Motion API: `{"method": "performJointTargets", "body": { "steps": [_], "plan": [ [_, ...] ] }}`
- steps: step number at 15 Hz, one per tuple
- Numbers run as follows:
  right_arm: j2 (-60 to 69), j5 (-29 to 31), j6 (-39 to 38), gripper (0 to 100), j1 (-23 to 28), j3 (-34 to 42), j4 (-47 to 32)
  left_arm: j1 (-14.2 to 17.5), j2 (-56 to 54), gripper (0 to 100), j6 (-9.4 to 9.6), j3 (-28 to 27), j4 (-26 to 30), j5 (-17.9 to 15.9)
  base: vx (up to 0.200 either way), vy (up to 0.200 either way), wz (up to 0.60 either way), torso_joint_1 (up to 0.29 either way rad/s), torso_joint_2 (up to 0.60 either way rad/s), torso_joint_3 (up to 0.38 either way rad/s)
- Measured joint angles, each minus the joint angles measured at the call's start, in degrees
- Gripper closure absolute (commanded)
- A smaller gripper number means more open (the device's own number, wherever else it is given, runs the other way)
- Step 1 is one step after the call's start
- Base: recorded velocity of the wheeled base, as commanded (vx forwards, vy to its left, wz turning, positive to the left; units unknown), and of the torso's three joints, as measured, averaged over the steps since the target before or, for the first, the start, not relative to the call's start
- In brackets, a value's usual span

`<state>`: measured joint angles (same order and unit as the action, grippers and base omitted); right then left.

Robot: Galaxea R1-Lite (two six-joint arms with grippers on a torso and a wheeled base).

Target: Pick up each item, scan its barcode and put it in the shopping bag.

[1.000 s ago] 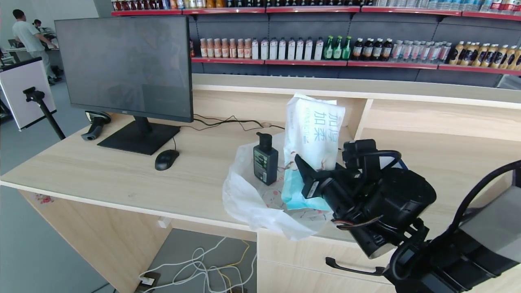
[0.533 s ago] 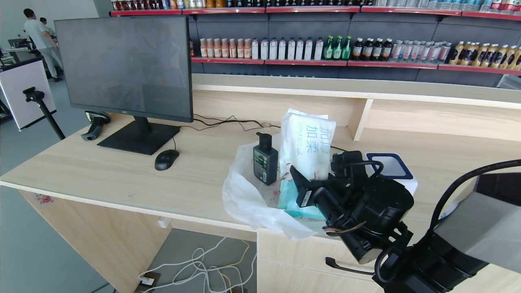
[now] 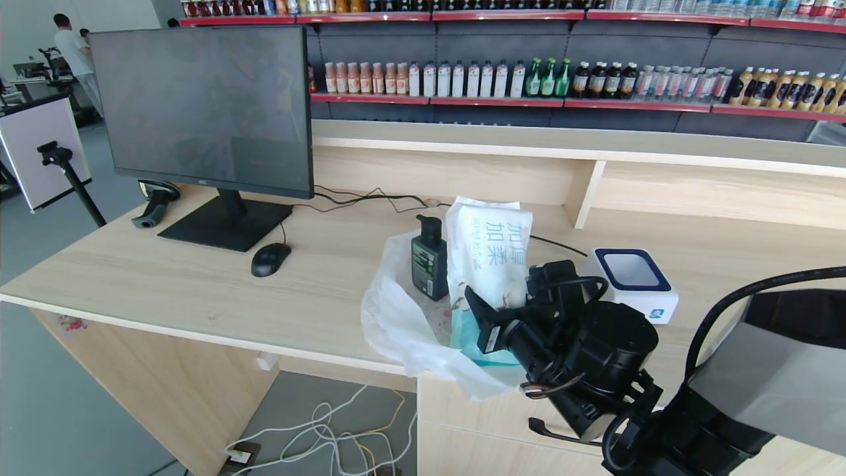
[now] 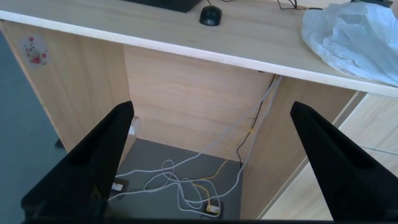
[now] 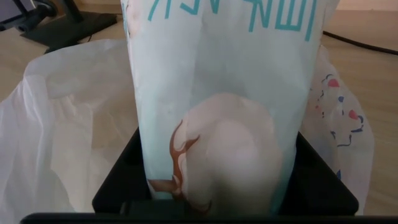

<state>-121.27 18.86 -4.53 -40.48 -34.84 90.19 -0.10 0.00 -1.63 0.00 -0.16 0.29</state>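
Tissue pack (image 3: pixel 487 254) upright (long axis near-vertical)

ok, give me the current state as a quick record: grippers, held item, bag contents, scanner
right gripper: jaws shut on the white tissue pack
tissue pack: upright, over the open shopping bag
left gripper: jaws open, empty, facing the counter front, above its top
in bag: black pump bottle, standing
scanner: on the counter, on the robot's right of the bag, apart from it
scan status: cannot tell
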Motion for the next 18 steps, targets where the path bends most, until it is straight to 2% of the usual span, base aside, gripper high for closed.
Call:
{"method": "performJointTargets", "body": {
  "steps": [18],
  "plan": [
    [-5.2, 0.3, -2.1, 100, 2.3, -0.9, 0.2, 0.0, 0.0, 0, -0.02, 0.0, 0.0, 0.0, 0.000, 0.000, 0.00, 0.000, 0.00, 0.000]
  ]
}}
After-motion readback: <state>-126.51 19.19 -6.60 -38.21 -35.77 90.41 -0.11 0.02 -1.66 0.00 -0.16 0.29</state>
